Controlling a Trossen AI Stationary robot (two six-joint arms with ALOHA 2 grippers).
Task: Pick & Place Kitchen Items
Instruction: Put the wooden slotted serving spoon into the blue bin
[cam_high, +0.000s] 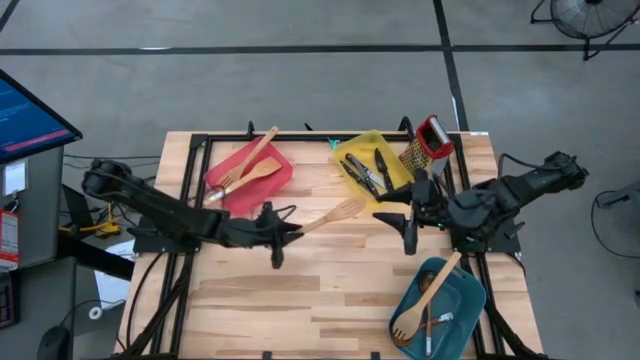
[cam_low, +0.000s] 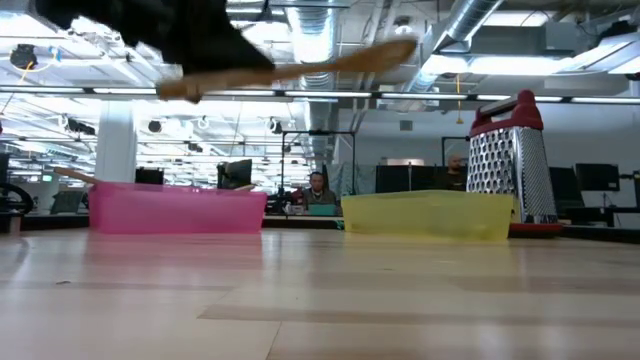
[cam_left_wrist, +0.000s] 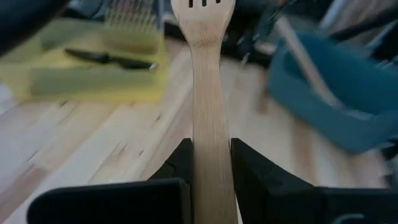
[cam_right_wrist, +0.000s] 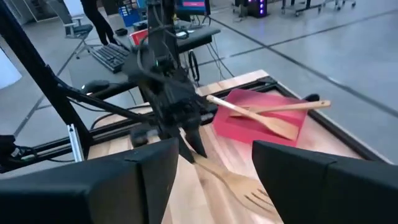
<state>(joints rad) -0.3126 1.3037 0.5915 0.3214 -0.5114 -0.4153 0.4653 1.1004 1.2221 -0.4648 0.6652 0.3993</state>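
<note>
The left tool (cam_high: 283, 231) sits near the middle of the table (cam_high: 300, 290), its fingers (cam_left_wrist: 249, 171) clamped on the handle of a pale wooden slotted turner (cam_high: 335, 214), which is lifted clear of the table and points toward two o'clock from the tool, its slotted head reaching toward the yellow tray (cam_high: 352, 152). In the low view the turner (cam_low: 300, 68) hangs well above the wood surface. The right tool (cam_high: 408, 226) hovers at about three o'clock from the left one, just beyond the turner's head, with its fingers (cam_right_wrist: 311, 180) partly open and nothing between them. The red tray (cam_high: 250, 190), at eleven o'clock on the table, carries two wooden spatulas (cam_high: 252, 172). The yellow tray at one o'clock holds black-handled knives (cam_high: 368, 172), and a steel box grater with a red top (cam_high: 430, 140) stands just beside it. The teal tray (cam_high: 465, 305) at five o'clock holds a wooden fork-ended utensil (cam_high: 428, 298).
</note>
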